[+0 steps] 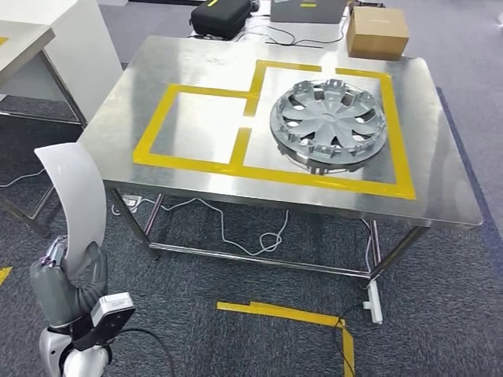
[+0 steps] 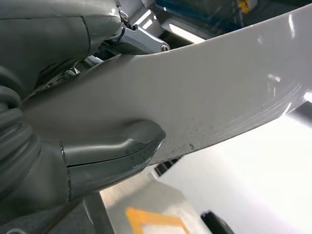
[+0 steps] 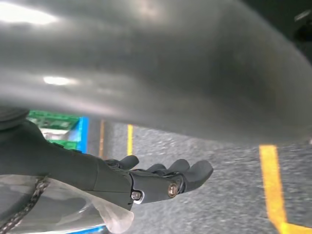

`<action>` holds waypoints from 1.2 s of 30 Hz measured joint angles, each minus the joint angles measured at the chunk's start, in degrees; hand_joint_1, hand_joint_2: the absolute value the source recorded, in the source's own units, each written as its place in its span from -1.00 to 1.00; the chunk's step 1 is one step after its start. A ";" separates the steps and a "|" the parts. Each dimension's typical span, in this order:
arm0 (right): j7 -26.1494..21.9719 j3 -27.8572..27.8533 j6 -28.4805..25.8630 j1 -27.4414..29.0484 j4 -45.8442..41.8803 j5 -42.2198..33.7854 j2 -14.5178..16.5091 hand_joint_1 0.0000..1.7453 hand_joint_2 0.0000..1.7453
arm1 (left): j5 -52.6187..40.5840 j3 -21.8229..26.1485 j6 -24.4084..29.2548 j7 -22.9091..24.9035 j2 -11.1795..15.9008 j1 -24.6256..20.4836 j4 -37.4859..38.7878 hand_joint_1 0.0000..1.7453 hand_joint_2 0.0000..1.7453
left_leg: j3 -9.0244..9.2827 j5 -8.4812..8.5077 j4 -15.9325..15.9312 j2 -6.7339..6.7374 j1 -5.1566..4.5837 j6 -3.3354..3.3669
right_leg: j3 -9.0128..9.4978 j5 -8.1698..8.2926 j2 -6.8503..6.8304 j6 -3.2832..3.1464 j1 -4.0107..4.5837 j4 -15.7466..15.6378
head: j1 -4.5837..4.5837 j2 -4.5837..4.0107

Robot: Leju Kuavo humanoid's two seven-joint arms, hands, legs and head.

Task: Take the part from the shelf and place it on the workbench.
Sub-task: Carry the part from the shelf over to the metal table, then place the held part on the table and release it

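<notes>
Left hand (image 1: 65, 275) grips the white curved part (image 1: 74, 196) low beside the workbench (image 1: 196, 71), carried clear of its edge for placing. Right hand (image 3: 165, 180) holds nothing, fingers loosely extended. Hubcap (image 1: 328, 122) already fills one taped box.

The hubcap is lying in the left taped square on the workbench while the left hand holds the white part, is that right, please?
Not quite: the head view shows the hubcap in the right taped square on the workbench. The left hand does hold the white part.
</notes>
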 joint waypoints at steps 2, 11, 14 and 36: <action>-0.22 -0.01 0.02 -0.13 0.00 0.14 0.02 -1.00 -1.00 | 0.05 -0.17 0.00 0.00 0.04 -0.12 0.03 1.00 1.00 | 0.19 -0.17 -0.12 1.20 -0.13 -0.50 | 0.07 0.19 1.06 -0.40 -0.04 -0.28 | 0.03 0.00; -0.19 -0.07 0.08 0.23 0.00 0.73 0.08 -1.00 -1.00 | 0.73 -0.32 0.02 0.00 0.25 -0.48 0.08 1.00 1.00 | -5.35 -3.65 11.88 -1.98 0.43 -1.82 | 1.10 0.26 6.60 -1.63 -0.63 -0.75 | -0.26 0.00; -0.19 -0.07 -1.06 0.43 0.01 1.46 0.23 -1.00 -1.00 | 1.24 -0.34 0.02 0.00 0.39 -0.41 -0.01 1.00 1.00 | -1.34 1.11 1.89 -2.54 0.28 -1.07 | 1.47 -0.13 7.47 -1.14 -0.46 -0.64 | -0.21 0.00; -0.31 0.09 -1.93 0.13 0.04 2.93 1.18 -1.00 -1.00 | 2.12 1.23 0.02 0.00 1.21 2.24 -2.36 1.00 1.00 | -1.27 -2.85 4.00 -2.12 0.42 -1.96 | 1.16 0.38 4.21 -1.15 -1.12 -1.28 | 0.33 0.00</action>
